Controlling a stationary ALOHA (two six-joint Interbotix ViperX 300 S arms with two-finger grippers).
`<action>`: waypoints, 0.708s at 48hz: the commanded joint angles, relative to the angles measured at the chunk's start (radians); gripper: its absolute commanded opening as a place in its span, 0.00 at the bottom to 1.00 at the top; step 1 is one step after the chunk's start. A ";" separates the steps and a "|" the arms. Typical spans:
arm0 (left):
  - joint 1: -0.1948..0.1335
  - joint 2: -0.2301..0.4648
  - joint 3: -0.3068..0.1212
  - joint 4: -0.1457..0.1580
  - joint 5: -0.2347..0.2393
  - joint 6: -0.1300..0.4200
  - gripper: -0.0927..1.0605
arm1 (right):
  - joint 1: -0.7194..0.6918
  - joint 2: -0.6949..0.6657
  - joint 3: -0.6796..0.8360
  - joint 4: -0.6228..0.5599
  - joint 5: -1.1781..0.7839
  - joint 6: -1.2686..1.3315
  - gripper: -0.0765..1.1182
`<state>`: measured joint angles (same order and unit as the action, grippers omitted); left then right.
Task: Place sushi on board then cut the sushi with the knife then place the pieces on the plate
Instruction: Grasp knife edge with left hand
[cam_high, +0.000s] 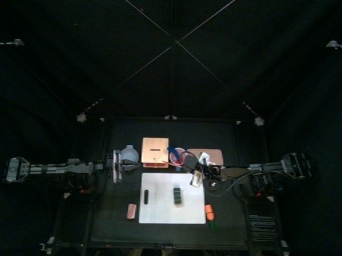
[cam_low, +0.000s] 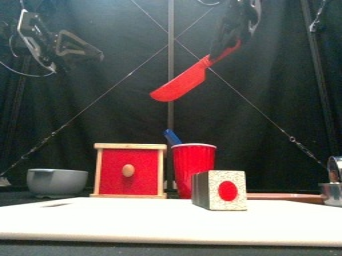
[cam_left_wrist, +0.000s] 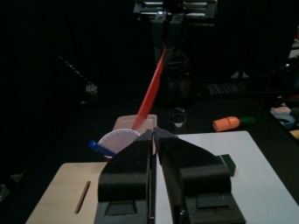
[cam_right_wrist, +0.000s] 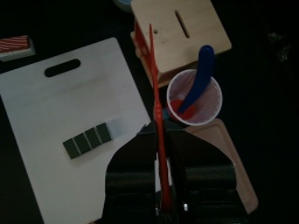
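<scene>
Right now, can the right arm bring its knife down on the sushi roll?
Probably yes: the right gripper holds the red knife high, clear of the red cup, and the sushi roll lies uncovered on the white board.

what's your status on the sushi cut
Left gripper shut, idle at left. Right gripper shut on red knife, held above cup. Sushi whole on board, uncut. Nothing in the way.

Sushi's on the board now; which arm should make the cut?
Right. The right gripper is shut on the red knife, raised above the red cup, near the sushi roll on the white board. The left gripper holds nothing, off by the wooden box.
</scene>
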<state>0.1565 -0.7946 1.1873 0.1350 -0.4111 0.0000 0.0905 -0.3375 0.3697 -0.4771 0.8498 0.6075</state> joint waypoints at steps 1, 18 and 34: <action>-0.009 0.026 -0.040 -0.003 0.009 -0.002 0.65 | -0.003 -0.081 0.138 -0.002 -0.209 0.031 0.32; -0.087 0.224 -0.199 -0.043 0.258 0.000 0.88 | -0.055 -0.124 0.417 0.026 -0.698 0.037 0.31; -0.175 0.360 -0.298 -0.149 0.350 0.000 0.87 | -0.064 -0.107 0.474 -0.025 -0.735 0.025 0.31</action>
<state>-0.0107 -0.4571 0.9265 0.0077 -0.0583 -0.0015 0.0307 -0.4357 0.8514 -0.4909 0.1258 0.6335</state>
